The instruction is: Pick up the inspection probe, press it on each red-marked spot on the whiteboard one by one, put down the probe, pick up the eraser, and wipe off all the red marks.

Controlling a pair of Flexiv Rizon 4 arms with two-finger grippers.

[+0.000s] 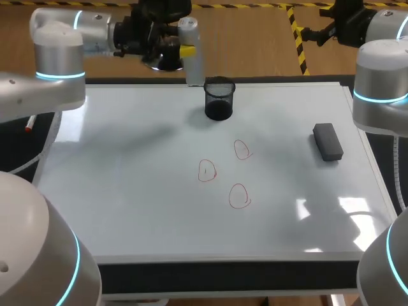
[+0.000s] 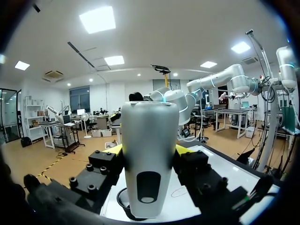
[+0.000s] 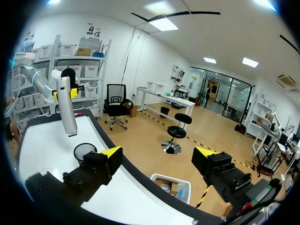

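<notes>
Three red marks (image 1: 207, 171) sit unpressed on the whiteboard (image 1: 127, 191). Your left gripper (image 1: 185, 50) clamps the inspection probe (image 1: 194, 60) upright, clear of the mesh cup (image 1: 219, 102), likely ready for pressing. Your right gripper (image 3: 157, 157) hangs wide and empty, well apart from the eraser (image 1: 327, 141).

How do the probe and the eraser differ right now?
The probe is pale grey, tall and upright; the eraser is a dark, flat block lying down. The probe is clamped in the left gripper, lifted near the black cup; the eraser lies free on the whiteboard, with no gripper at it. Neither touches the red marks.
</notes>
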